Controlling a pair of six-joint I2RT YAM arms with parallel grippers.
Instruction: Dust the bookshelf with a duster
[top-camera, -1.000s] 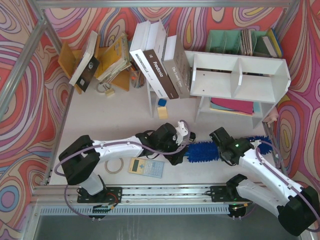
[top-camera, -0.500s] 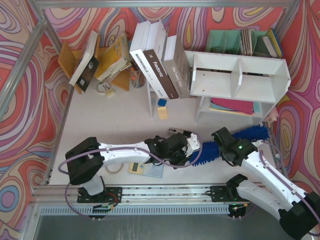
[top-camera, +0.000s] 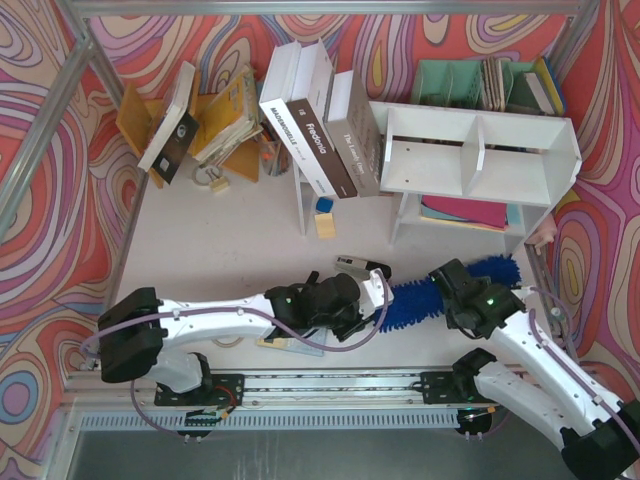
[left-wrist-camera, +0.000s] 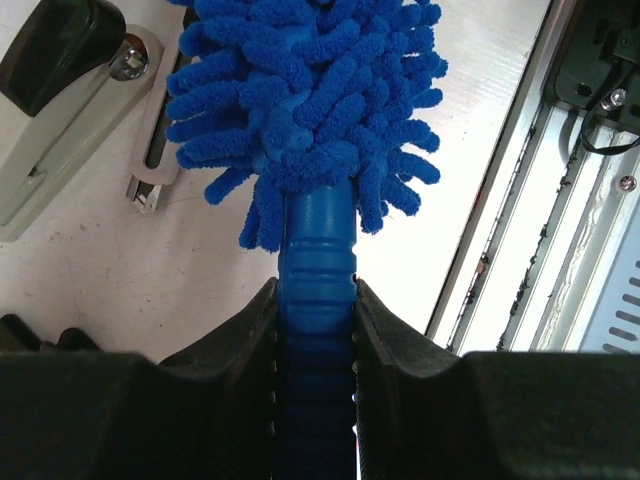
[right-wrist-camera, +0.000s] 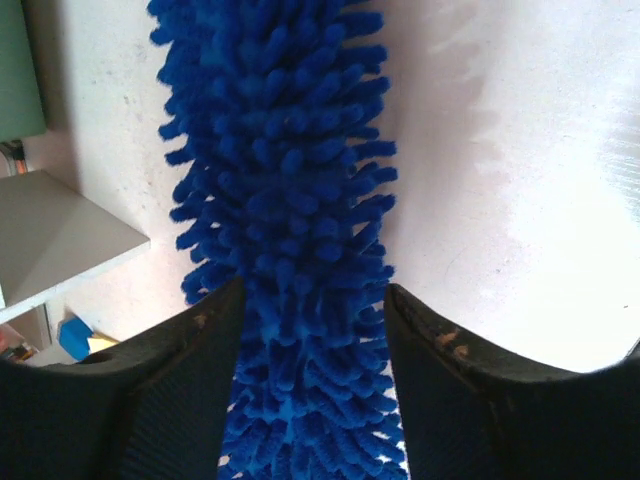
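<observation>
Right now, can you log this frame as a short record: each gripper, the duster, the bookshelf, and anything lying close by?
left gripper: shut on the duster handle, just below the fluffy head
right gripper: jaws either side of the fluffy head; grip unclear
duster: stretched between the two grippers, in front of the bookshelf
bookshelf: white, two compartments, back right
nearby: stapler beside the duster's handle end

The duster (top-camera: 415, 300) is a loud bright blue, fluff and handle both, against the plain white counter (top-camera: 230, 230) and white bookshelf (top-camera: 480, 150). Walls (top-camera: 50, 230) are trippy swirls of pink, orange, purple and cream, and the file organiser (top-camera: 445, 80) is green.
</observation>
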